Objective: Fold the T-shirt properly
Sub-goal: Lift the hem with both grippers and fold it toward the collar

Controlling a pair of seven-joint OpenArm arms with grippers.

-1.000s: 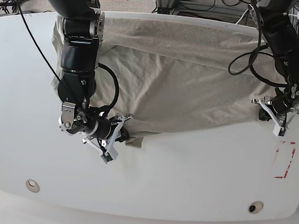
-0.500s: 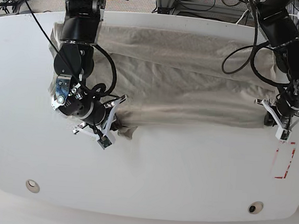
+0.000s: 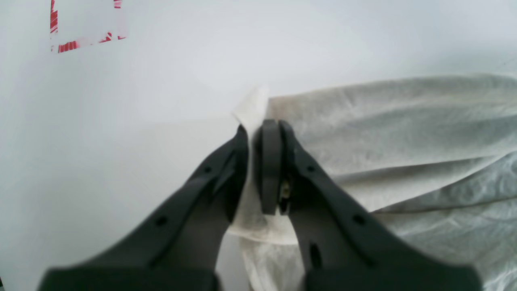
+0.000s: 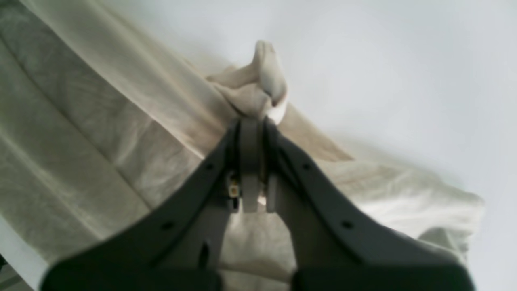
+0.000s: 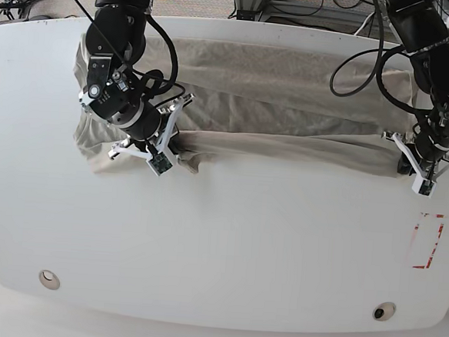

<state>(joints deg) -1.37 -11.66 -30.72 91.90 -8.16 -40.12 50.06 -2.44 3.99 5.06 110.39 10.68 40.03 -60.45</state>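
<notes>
The soft, wrinkled beige short-sleeved T-shirt (image 5: 283,103) lies spread across the far half of the white oval table (image 5: 227,246), its near portion drawn into a long fold running from one arm to the other; a loose flap, perhaps a sleeve, hangs out at the base view's left edge of the cloth, though the arm hides most of it. The right gripper (image 5: 174,138), dark-fingered with white brackets, sits at the fold's end on the base view's left; the right wrist view shows its jaws pressed tight on a bunched knot of fabric (image 4: 260,91) that pokes out above the fingertips. The left gripper (image 5: 410,154) is at the opposite end of the fold, on the base view's right; the left wrist view shows its jaws closed narrowly with a thin pale edge of the shirt (image 3: 254,111) pinched between them. A red-outlined rectangular marking (image 5: 426,240) lies on the table near the left gripper, apart from the cloth; two small round fittings (image 5: 49,279) sit close to the table's near edge.
</notes>
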